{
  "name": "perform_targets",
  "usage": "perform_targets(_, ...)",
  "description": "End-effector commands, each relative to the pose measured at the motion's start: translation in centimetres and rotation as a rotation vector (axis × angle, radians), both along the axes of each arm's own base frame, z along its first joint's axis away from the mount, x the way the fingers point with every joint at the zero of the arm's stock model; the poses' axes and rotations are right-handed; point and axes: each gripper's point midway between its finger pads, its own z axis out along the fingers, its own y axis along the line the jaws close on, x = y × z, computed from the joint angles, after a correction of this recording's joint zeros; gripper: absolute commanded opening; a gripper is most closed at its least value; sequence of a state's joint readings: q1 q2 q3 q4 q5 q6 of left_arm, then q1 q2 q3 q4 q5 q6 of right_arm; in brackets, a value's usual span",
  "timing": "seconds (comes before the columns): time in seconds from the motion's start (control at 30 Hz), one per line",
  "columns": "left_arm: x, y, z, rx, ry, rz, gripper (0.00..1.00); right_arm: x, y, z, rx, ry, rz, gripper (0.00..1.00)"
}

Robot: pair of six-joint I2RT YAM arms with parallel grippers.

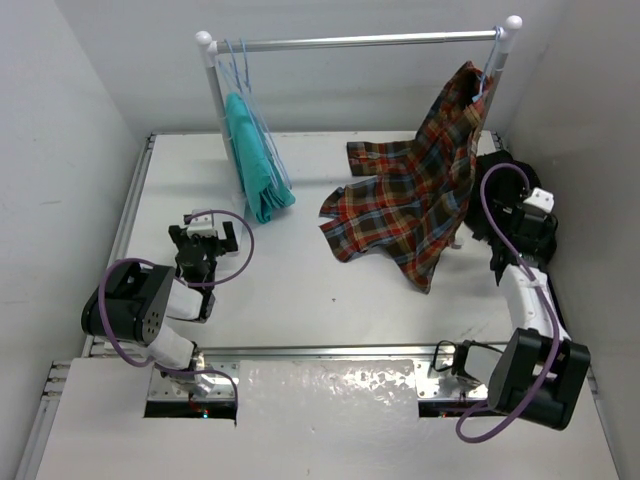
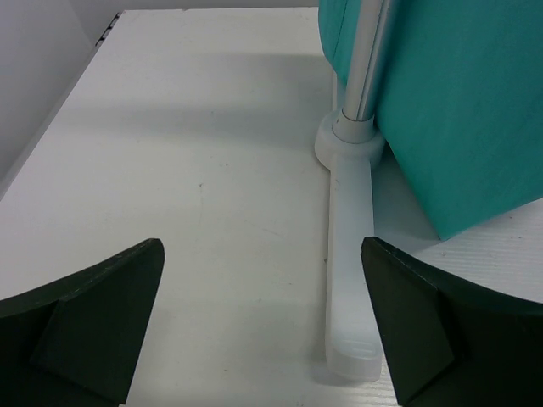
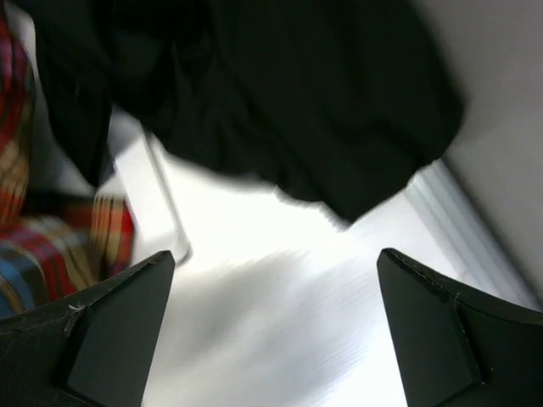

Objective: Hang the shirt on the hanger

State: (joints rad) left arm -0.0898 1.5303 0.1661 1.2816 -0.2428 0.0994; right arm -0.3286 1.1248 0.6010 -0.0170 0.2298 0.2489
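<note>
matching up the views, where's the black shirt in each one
top external: black shirt heaped far right, beside the plaid shirt
left wrist: not in it
right wrist: black shirt fills the top
shared landmark: plaid shirt, left edge of right wrist view

Nothing can be read: the shirt (image 3: 254, 93) ahead of the right gripper (image 3: 273, 275) is plain black and blurred, and no label, number or sign shows elsewhere.

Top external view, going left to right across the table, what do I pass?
First the left arm, then the teal garment, then the red-orange plaid shirt, then the black shirt at the far right.
</note>
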Motion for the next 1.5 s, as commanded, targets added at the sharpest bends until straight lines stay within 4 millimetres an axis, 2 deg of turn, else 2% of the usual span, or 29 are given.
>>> perform_targets(0.0, 0.8, 0.3, 2.1, -0.023, -0.077, 0.013, 1.0, -2.1, 0.6, -2.6, 0.144, 0.015, -0.066, 0.99)
perform_targets(0.1, 0.8, 0.4, 2.2, -0.023, -0.08, 0.015, 1.0, -2.7, -0.7, -4.0, 0.231, -0.02, -0.194, 0.98)
perform_targets(0.13, 0.8, 0.3, 2.2, -0.023, -0.082, 0.013, 1.0, -1.7, -1.3, -3.0, 0.228, -0.037, -0.205, 0.96)
perform_targets(0.17, 0.8, 0.4, 2.2, -0.023, -0.079, 0.015, 1.0, -1.0, -1.3, -4.2, 0.255, 0.013, -0.2, 0.93)
perform_targets(0.2, 0.8, 0.3, 2.2, -0.023, -0.08, 0.013, 1.0, -0.1, -1.4, -4.4, 0.267, 0.042, -0.178, 0.84)
perform_targets(0.23, 0.8, 0.3, 2.1, -0.023, -0.077, 0.013, 1.0, 2.4, -2.3, -2.0, 0.252, 0.02, -0.159, 0.82)
perform_targets(0.27, 0.8, 0.3, 2.1, -0.023, -0.079, 0.013, 1.0, 3.1, -2.8, -2.2, 0.262, 0.059, -0.175, 0.81)
perform_targets(0.3, 0.8, 0.3, 2.1, -0.023, -0.077, 0.013, 1.0, 2.7, -2.9, -3.3, 0.284, 0.144, -0.204, 0.81)
perform_targets(0.33, 0.8, 0.3, 2.2, -0.023, -0.079, 0.013, 1.0, 3.7, -4.2, -4.0, 0.273, 0.185, -0.248, 0.82)
perform_targets(0.4, 0.8, 0.3, 2.2, -0.023, -0.079, 0.013, 1.0, 4.1, -4.5, -5.4, 0.293, 0.205, -0.306, 0.86)
perform_targets(0.43, 0.8, 0.4, 2.2, -0.024, -0.081, 0.015, 1.0, 3.9, -4.7, -7.0, 0.293, 0.231, -0.335, 0.93)
perform_targets(0.5, 0.7, 0.3, 2.1, -0.023, -0.077, 0.013, 1.0, 4.6, -5.2, -7.7, 0.293, 0.17, -0.396, 0.99)
perform_targets(0.53, 0.7, 0.3, 2.1, -0.024, -0.078, 0.013, 1.0, 4.1, -5.7, -8.9, 0.274, 0.17, -0.436, 0.99)
perform_targets(0.63, 0.8, 0.3, 2.2, -0.023, -0.08, 0.012, 1.0, 5.5, -7.3, -9.4, 0.243, 0.124, -0.498, 0.99)
perform_targets(0.67, 0.7, 0.3, 2.1, -0.022, -0.076, 0.013, 1.0, 5.8, -7.4, -9.6, 0.239, 0.149, -0.493, 0.99)
perform_targets(0.7, 0.8, 0.3, 2.1, -0.023, -0.079, 0.013, 1.0, 7.0, -8.0, -9.0, 0.232, 0.138, -0.483, 0.99)
perform_targets(0.73, 0.8, 0.3, 2.2, -0.023, -0.079, 0.013, 1.0, 7.2, -7.8, -10.3, 0.238, 0.18, -0.46, 0.99)
perform_targets(0.8, 0.8, 0.3, 2.2, -0.023, -0.079, 0.013, 1.0, 8.1, -7.9, -10.4, 0.242, 0.201, -0.438, 0.98)
perform_targets(0.83, 0.7, 0.3, 2.1, -0.023, -0.079, 0.013, 1.0, 7.8, -7.8, -11.2, 0.244, 0.23, -0.438, 0.96)
perform_targets(0.9, 0.8, 0.3, 2.2, -0.023, -0.079, 0.013, 1.0, 7.0, -7.7, -11.9, 0.236, 0.25, -0.443, 0.65)
perform_targets(0.93, 0.8, 0.3, 2.2, -0.023, -0.08, 0.013, 1.0, 7.3, -7.8, -11.4, 0.222, 0.225, -0.425, 0.52)
perform_targets(1.0, 0.8, 0.3, 2.2, -0.023, -0.08, 0.013, 1.0, 6.5, -7.3, -11.8, 0.217, 0.24, -0.396, 0.0)
perform_targets(1.13, 0.7, 0.3, 2.1, -0.023, -0.077, 0.013, 1.0, 4.5, -5.9, -10.1, 0.186, 0.256, -0.367, 0.0)
perform_targets(1.2, 0.8, 0.4, 2.2, -0.023, -0.079, 0.015, 1.0, 2.4, -5.4, -7.9, 0.122, 0.245, -0.378, 0.0)
perform_targets(1.23, 0.8, 0.3, 2.2, -0.024, -0.079, 0.013, 1.0, 0.7, -4.1, -8.1, 0.109, 0.295, -0.369, 0.0)
perform_targets(1.27, 0.8, 0.3, 2.1, -0.023, -0.077, 0.012, 1.0, -0.1, -4.0, -5.6, 0.073, 0.253, -0.391, 0.0)
perform_targets(1.37, 0.8, 0.4, 2.1, -0.023, -0.077, 0.013, 1.0, -3.7, -1.6, -3.8, 0.053, 0.322, -0.387, 0.0)
perform_targets(1.4, 0.8, 0.4, 2.2, -0.024, -0.081, 0.013, 1.0, -5.4, -0.6, -2.0, 0.035, 0.317, -0.383, 0.0)
perform_targets(1.47, 0.7, 0.4, 2.2, -0.023, -0.079, 0.013, 1.0, -7.1, 0.3, -0.3, 0.015, 0.299, -0.373, 0.0)
